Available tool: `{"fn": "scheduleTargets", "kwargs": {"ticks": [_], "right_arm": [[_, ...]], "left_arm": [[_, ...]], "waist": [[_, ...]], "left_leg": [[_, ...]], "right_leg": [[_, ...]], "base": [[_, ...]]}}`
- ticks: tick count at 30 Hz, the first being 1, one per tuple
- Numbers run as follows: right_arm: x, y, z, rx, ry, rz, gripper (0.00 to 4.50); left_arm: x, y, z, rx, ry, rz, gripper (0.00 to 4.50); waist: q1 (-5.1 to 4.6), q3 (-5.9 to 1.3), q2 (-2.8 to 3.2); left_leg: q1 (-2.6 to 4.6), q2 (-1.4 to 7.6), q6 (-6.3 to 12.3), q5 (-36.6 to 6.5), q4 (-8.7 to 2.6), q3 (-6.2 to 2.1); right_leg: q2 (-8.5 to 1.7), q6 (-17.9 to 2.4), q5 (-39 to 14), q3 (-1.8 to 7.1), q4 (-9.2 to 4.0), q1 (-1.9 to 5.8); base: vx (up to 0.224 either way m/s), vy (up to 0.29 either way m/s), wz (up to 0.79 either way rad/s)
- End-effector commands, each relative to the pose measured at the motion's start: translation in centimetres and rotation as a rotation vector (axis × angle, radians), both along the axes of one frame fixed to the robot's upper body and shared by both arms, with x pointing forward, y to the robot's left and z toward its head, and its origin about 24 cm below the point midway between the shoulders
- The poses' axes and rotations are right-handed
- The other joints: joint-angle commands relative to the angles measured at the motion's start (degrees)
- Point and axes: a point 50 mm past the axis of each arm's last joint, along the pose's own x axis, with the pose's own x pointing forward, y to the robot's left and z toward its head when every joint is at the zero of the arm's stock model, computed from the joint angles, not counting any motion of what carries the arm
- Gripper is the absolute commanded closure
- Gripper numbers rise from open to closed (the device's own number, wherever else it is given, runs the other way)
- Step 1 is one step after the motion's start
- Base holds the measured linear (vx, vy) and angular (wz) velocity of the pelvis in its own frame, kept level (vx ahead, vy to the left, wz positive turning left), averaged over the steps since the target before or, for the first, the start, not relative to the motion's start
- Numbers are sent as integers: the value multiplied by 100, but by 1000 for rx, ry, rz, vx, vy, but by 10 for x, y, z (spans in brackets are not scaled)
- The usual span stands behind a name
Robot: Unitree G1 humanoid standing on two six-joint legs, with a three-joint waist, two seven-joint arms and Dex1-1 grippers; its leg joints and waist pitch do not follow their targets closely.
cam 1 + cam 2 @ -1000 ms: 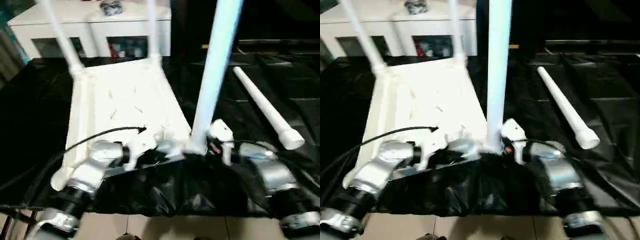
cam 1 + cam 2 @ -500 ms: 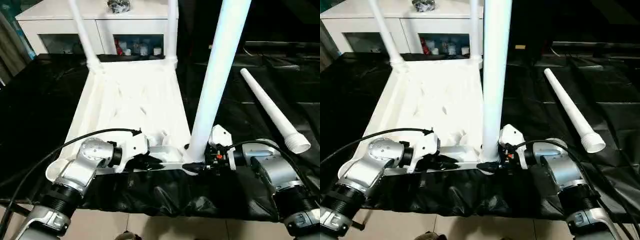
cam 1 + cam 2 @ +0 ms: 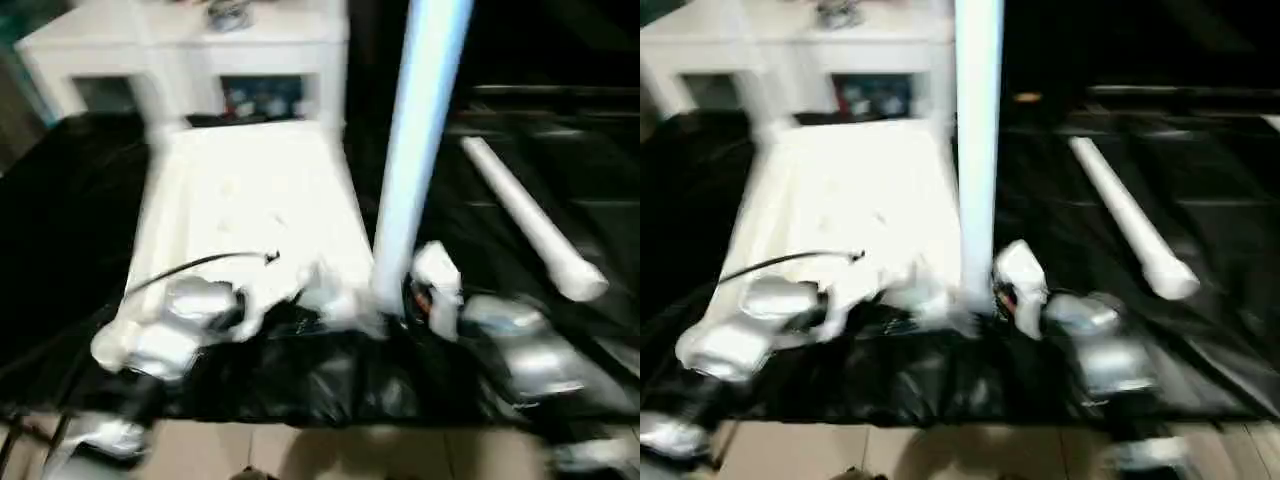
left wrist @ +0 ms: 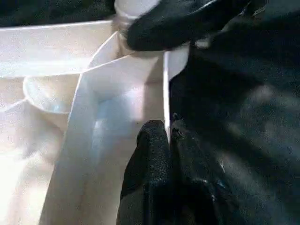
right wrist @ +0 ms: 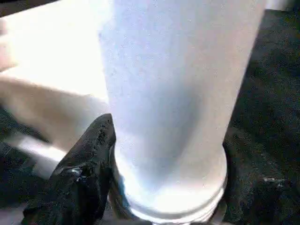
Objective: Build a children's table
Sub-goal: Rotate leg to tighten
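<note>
The white tabletop (image 3: 255,195) lies upside down on the black cover. One white leg (image 3: 415,150) stands upright in its near right corner socket. My right gripper (image 3: 397,305) is shut on this leg's base, with a black finger (image 5: 86,171) on each side of the tube (image 5: 173,93). My left gripper (image 4: 168,140) is shut on the thin near rim (image 4: 165,89) of the tabletop, just left of that corner. The right gripper's finger (image 4: 178,21) shows beyond it at the socket. A loose leg (image 3: 525,215) lies on the cover to the right.
A white cabinet with glass doors (image 3: 180,50) stands behind the work. Two more legs rise, blurred, from the tabletop's far corners. The black cover (image 3: 330,385) hangs over the near edge above a tiled floor (image 3: 330,455). A black cable (image 3: 190,268) runs across my left forearm.
The head views have shaken and shifted. The upright leg stays in the near right socket and both grippers keep their places.
</note>
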Motion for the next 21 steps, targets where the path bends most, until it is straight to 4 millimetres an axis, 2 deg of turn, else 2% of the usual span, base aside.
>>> {"fn": "scheduleTargets", "kwargs": {"ticks": [1,2,4,5,6,7,8,9,10,11,12,13,14,16,17,20,21], "right_arm": [[-4,39,-8,26,45,16,174],[-3,45,-7,41,41,-13,174],[-2,55,-5,55,30,-31,174],[-2,55,-5,57,29,-32,174],[-2,57,-4,62,21,-36,174],[-1,59,-4,77,16,-47,139],[-1,60,-3,73,3,-45,118],[-2,60,-2,70,-8,-34,104],[-2,59,-1,68,-14,-30,102],[-1,58,0,64,-17,-31,94],[-1,58,0,64,-17,-31,94],[-1,53,1,38,-36,-10,69],[-1,49,1,16,-45,-11,69],[1,43,1,-8,-52,-16,47],[3,35,2,-29,-61,-6,47],[6,24,5,-57,-70,24,47],[7,15,8,-55,-71,84,47]], "left_arm": [[-1,-31,2,-38,-19,2,450],[-1,-37,3,-42,-26,15,450],[-1,-44,4,-32,-52,15,450],[-1,-44,4,-34,-53,16,450],[-1,-46,5,-44,-57,22,450],[0,-48,6,-52,-64,27,450],[0,-49,8,-58,-78,27,450],[0,-50,9,-61,-91,20,450],[0,-49,10,-63,-100,6,450],[-1,-49,10,-64,-105,-1,450],[-1,-49,10,-64,-105,-1,450],[-3,-44,11,-54,-116,-40,450],[-3,-41,11,-51,-120,-55,450],[-4,-38,11,-49,-123,-72,450],[-5,-32,11,-47,-121,-95,450],[-6,-23,11,-39,-111,-125,450],[-8,-15,11,-34,-96,-150,450]], "waist": [[-55,-224,-35],[-88,-219,-27],[-96,-228,-33],[-118,-210,35],[-138,-193,63],[-190,-177,110],[-210,-188,136],[-197,-187,139],[-193,-181,116],[-203,-180,77],[-204,-183,55],[-209,-186,40],[-210,-201,45],[-210,-215,52],[-216,-224,46],[-209,-244,12],[-181,-252,16]], "left_leg": [[177,120,-141,-2986,-383,-184],[157,97,-114,-3061,-380,-200],[205,91,-55,-3129,-363,-224],[204,113,-59,-3286,-397,-249],[229,131,-77,-3495,-414,-268],[277,173,-116,-3936,-468,-312],[192,257,-144,-4206,-587,-366],[168,280,-165,-4303,-634,-380],[213,259,-217,-4392,-634,-346],[279,167,-209,-4199,-531,-302],[283,129,-169,-4019,-480,-288],[251,95,-83,-3694,-432,-280],[182,104,-25,-3479,-447,-293],[145,133,-17,-3402,-480,-300],[132,157,-22,-3408,-503,-302],[94,175,40,-3295,-511,-281],[104,180,68,-3166,-500,-256]], "right_leg": [[-268,-383,-4005,57,-685,52],[-257,-268,-4160,1,-725,73],[-260,-200,-4204,-52,-782,49],[-248,-179,-4136,-91,-806,62],[-225,-166,-4080,-142,-825,59],[-179,-150,-3786,-267,-847,115],[-186,-218,-3261,-252,-698,270],[-195,-265,-3085,-219,-656,297],[-228,-366,-3055,-174,-657,234],[-292,-383,-3430,-168,-757,139],[-324,-349,-3646,-176,-800,121],[-363,-263,-3908,-200,-846,133],[-383,-213,-3899,-201,-826,186],[-379,-257,-3704,-174,-790,196],[-364,-380,-3410,-149,-741,189],[-374,-566,-3098,-94,-671,203],[-382,-680,-2963,-56,-653,178]], "base": [[0,0,0],[0,0,0],[0,0,0],[0,0,0],[0,0,0],[0,0,0],[0,0,0],[0,0,0],[0,0,0],[0,0,0],[0,0,0],[0,0,0],[0,0,0],[0,0,0],[0,0,0],[0,0,0],[0,0,0]]}}
